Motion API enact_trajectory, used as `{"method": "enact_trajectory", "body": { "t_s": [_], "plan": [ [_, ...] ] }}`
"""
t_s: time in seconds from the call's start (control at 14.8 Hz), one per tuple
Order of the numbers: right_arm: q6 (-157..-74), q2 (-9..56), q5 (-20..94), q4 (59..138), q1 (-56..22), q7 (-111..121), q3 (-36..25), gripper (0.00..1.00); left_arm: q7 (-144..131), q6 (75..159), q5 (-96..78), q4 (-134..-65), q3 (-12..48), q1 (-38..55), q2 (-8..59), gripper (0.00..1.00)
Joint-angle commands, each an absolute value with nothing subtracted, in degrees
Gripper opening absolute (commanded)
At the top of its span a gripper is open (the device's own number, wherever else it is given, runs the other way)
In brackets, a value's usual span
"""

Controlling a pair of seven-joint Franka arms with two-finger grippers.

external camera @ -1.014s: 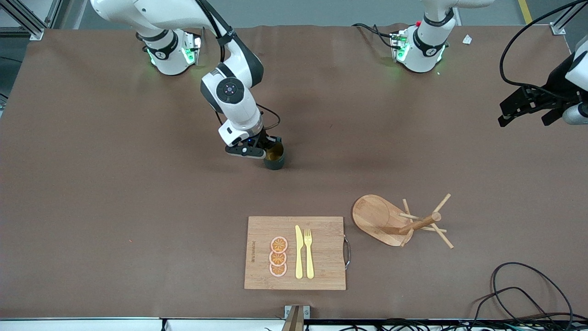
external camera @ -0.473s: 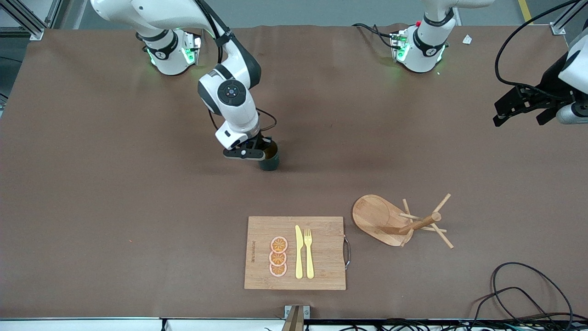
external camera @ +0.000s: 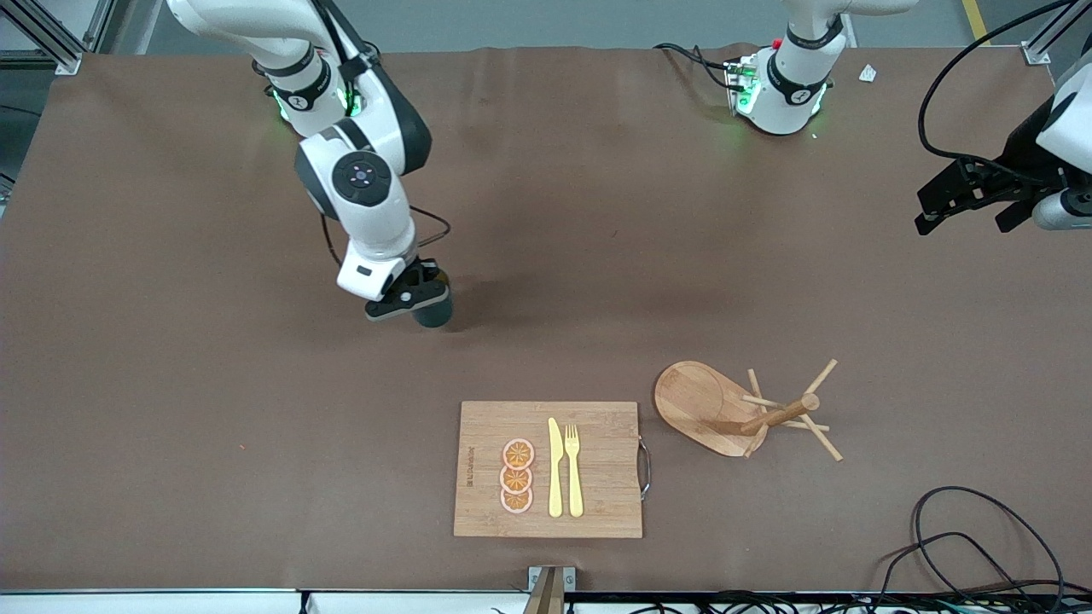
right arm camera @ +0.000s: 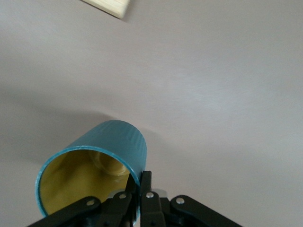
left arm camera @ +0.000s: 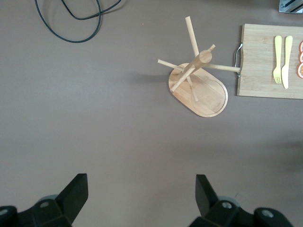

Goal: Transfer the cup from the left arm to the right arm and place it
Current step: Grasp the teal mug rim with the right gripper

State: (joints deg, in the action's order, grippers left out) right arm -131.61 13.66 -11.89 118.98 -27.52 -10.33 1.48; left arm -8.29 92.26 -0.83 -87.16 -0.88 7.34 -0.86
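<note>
Pickup looks done: right gripper (external camera: pixel 418 300) jaws pinch the cup (external camera: pixel 432 312) rim over the surface (external camera: pixel 171 384), unplaced, while left gripper (external camera: pixel 972 200), jaws spread, waits.

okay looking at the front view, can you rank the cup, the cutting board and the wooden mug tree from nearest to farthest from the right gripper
1. The cup: clamped by its rim in the right gripper itself.
2. The cutting board: on the table, nearer the front camera than the cup.
3. The wooden mug tree: beside the board, toward the left arm's end of the table.
</note>
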Motion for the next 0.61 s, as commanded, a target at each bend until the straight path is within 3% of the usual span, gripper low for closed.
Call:
{"method": "enact_trajectory", "body": {
  "t_s": [0.0,0.54],
  "plan": [
    [-135.2,8.9,-16.4,127.4,-26.3,-5.7,2.3,0.00,-9.0,92.5,-1.5,-86.7,-0.6,6.9,-0.8,1.00],
    [-143.8,2.1,-16.1,138.2,-9.1,41.9,2.4,0.00,-9.4,93.2,-1.8,-86.7,-0.6,7.3,-0.4,1.00]
  ]
}}
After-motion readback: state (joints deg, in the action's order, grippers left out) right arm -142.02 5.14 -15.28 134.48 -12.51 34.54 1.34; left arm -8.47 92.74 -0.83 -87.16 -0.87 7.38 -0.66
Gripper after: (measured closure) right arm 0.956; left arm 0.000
